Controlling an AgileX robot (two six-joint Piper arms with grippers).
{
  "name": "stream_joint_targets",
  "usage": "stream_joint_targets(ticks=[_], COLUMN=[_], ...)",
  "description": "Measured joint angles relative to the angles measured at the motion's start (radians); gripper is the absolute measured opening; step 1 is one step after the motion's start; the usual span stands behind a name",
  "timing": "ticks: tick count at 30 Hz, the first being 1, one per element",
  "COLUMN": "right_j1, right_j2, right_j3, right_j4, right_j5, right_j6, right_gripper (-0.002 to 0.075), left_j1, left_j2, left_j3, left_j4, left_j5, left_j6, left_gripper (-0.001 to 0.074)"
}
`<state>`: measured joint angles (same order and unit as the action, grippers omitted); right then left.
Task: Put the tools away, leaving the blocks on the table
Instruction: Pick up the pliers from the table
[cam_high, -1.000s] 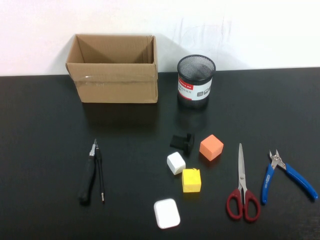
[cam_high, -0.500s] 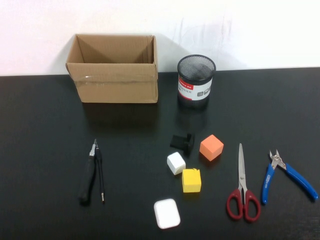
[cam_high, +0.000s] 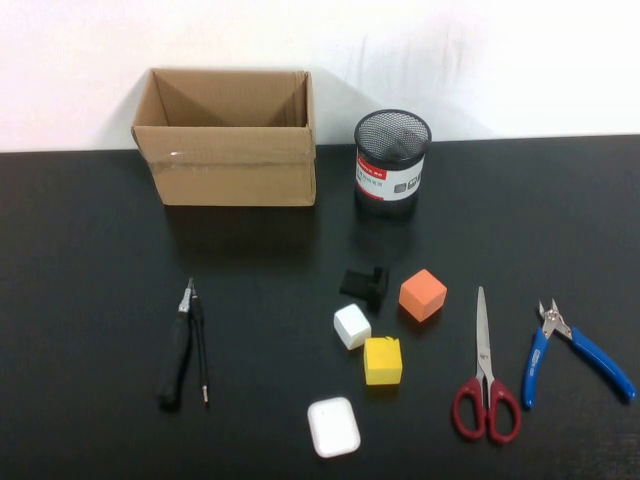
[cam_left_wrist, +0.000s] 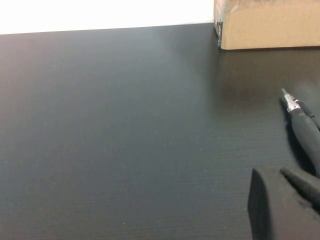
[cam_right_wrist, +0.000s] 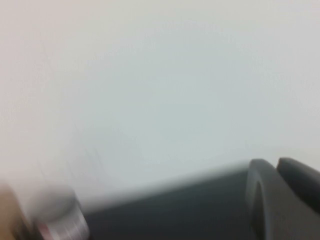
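Well, nothing is put away yet. On the surface (cam_high: 90, 300), the cardboard box (cam_high: 228, 140) stands beyond my left end effector (cam_left_wrist: 280, 207), which sits low, nothing visibly held; how wide it gapes I cannot tell. The right end effector (cam_right_wrist: 280, 200) faces the wall, opening equally unclear, so I cannot place the blue-handled cutters (cam_high: 575, 350) or red-handled scissors (cam_high: 484, 375) from it. Both look stiff, steel and slippery; I'd grip near the pivot. The black-handled craft knife lies just beside the left end effector, with the thin driver (cam_high: 201, 350) alongside, likely to roll. The orange block (cam_high: 422, 294), yellow block (cam_high: 382, 360) and white block (cam_high: 351, 326) stay put.
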<state>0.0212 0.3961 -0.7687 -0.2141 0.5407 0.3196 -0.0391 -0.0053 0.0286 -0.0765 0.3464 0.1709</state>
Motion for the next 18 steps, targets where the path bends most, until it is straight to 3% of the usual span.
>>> stream_joint_targets(ticks=[3, 18], right_j1=[0.021, 0.170], right_j2=[0.033, 0.341], right_j3=[0.000, -0.035], right_j4=[0.049, 0.231], right_j5=[-0.003, 0.353], right_j6=[-0.048, -0.108], right_gripper=[-0.0008, -0.0008], left_j1=[0.000, 0.000], left_j2=[0.000, 0.000], left_j3=[0.000, 0.000], left_j4=[0.000, 0.000], left_j5=[0.000, 0.000], left_j6=[0.000, 0.000], left_gripper=[-0.0004, -0.0004])
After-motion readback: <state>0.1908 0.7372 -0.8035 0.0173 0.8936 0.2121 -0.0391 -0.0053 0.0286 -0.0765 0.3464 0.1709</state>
